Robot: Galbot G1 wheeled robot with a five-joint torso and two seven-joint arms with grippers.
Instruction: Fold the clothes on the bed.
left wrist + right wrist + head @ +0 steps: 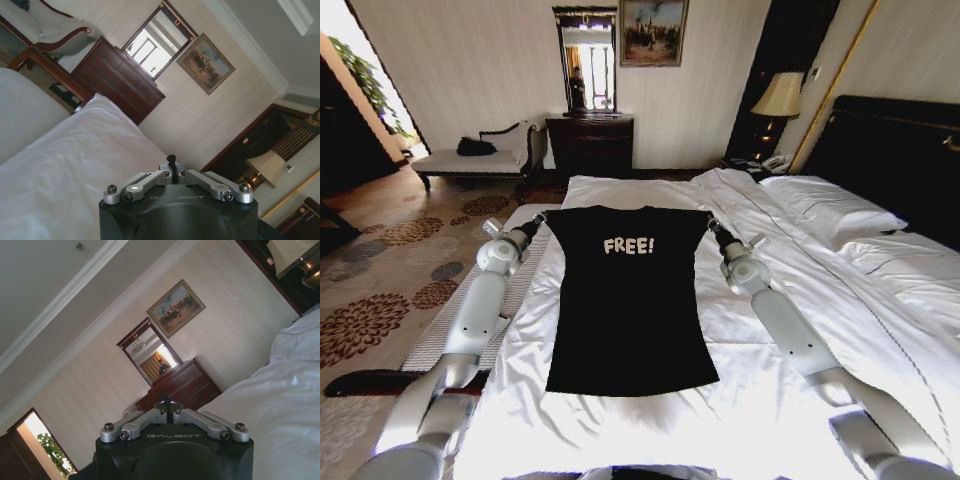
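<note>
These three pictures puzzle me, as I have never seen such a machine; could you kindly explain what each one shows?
It is a wheeled robot with two arms. The wide picture comes from a camera on its head, looking down at a bed. A black T-shirt reading "FREE!" is held spread out over the white duvet. The left gripper is at one sleeve and the right gripper at the other, each shut on a pinch of black cloth.

The other two pictures come from cameras on the wrists, looking along each gripper at the room: a dresser, a mirror and a painting. The dark block low in each is the gripper's own body.
</note>
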